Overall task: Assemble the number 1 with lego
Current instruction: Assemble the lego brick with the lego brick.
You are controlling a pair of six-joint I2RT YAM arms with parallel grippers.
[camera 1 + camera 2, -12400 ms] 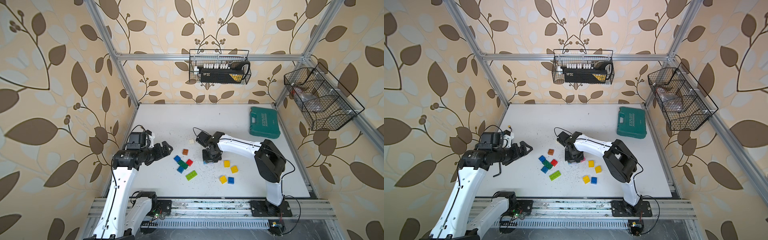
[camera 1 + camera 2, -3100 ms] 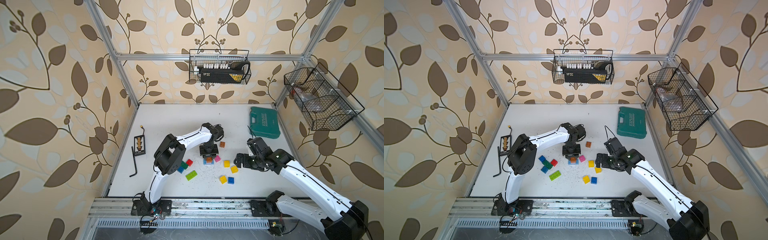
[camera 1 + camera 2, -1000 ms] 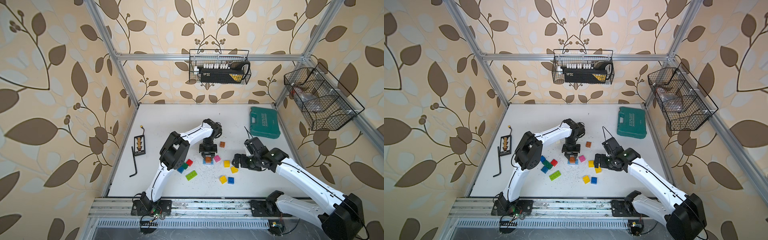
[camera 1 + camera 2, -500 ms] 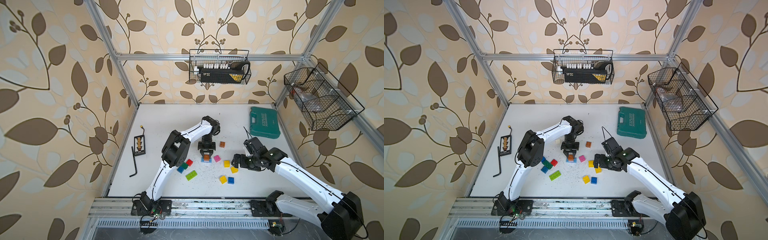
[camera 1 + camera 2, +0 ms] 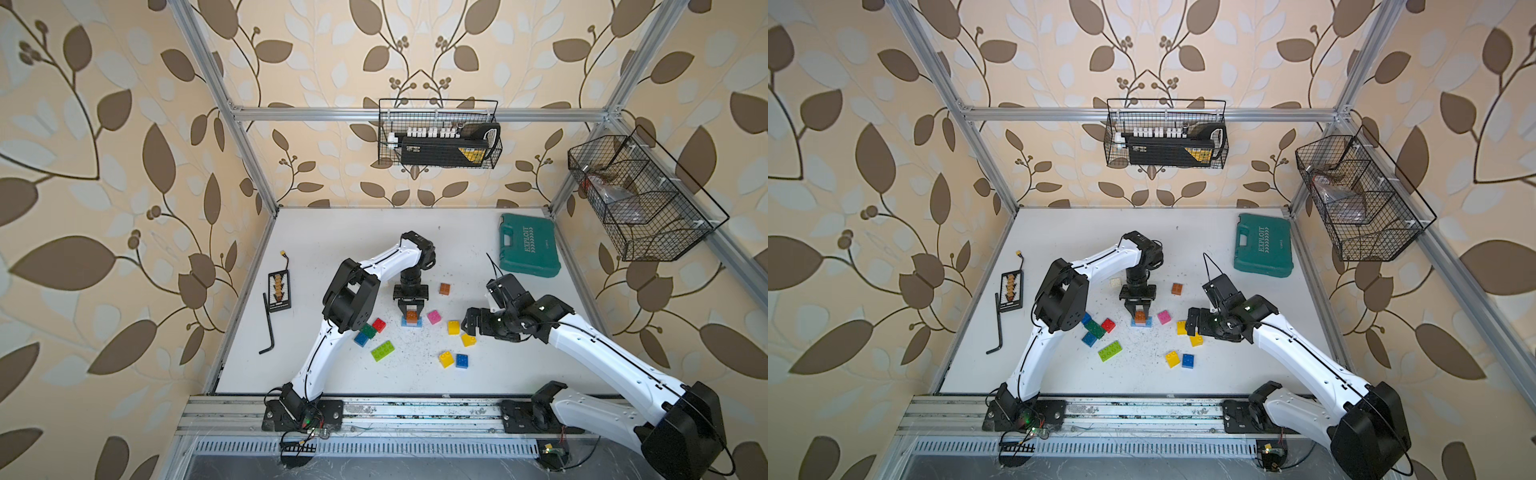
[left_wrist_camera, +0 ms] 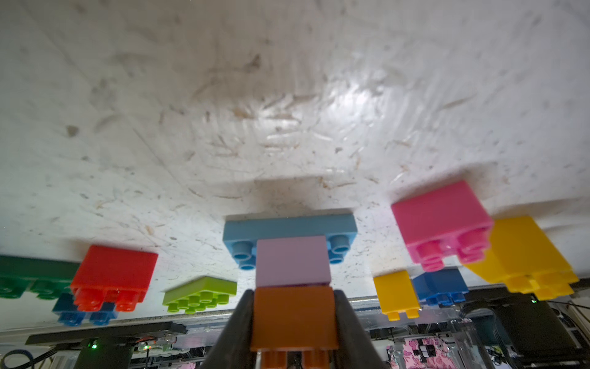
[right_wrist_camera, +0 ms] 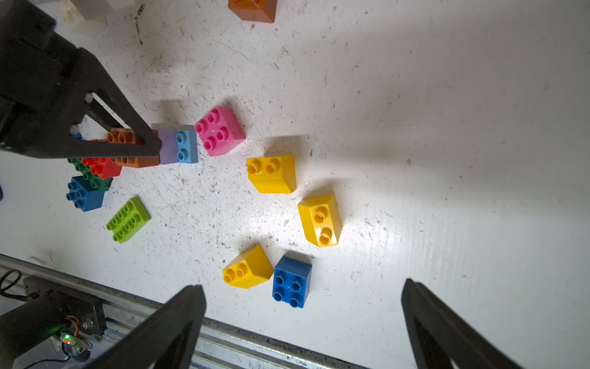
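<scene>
A small stack of lego stands mid-table: a light blue plate [image 6: 289, 225], a lilac brick [image 6: 293, 262] on it, and a brown brick [image 6: 293, 316] on top. My left gripper [image 5: 411, 312] points down at a slant and is shut on the brown brick, one finger on each side. The right gripper [image 5: 471, 322] hovers open and holds nothing, above two yellow bricks [image 5: 454, 327] [image 5: 468, 340]. In the right wrist view the right gripper [image 7: 301, 286] is wide apart over a blue brick [image 7: 292, 281] and a third yellow brick [image 7: 247, 266].
Loose lego round the stack: pink [image 5: 434, 316], lime [image 5: 382, 350], red [image 5: 378, 324], green [image 5: 368, 331], blue [image 5: 360, 338], another brown [image 5: 445, 289], white [image 5: 1115, 283]. A teal case [image 5: 528, 251] lies back right. A hex key [image 5: 268, 324] and a small black board [image 5: 279, 291] lie left.
Hardly anything has moved in the last second; the left gripper stays shut on the brown brick. Twelve seconds ago the right arm was at the stack and the left arm was drawn back.
</scene>
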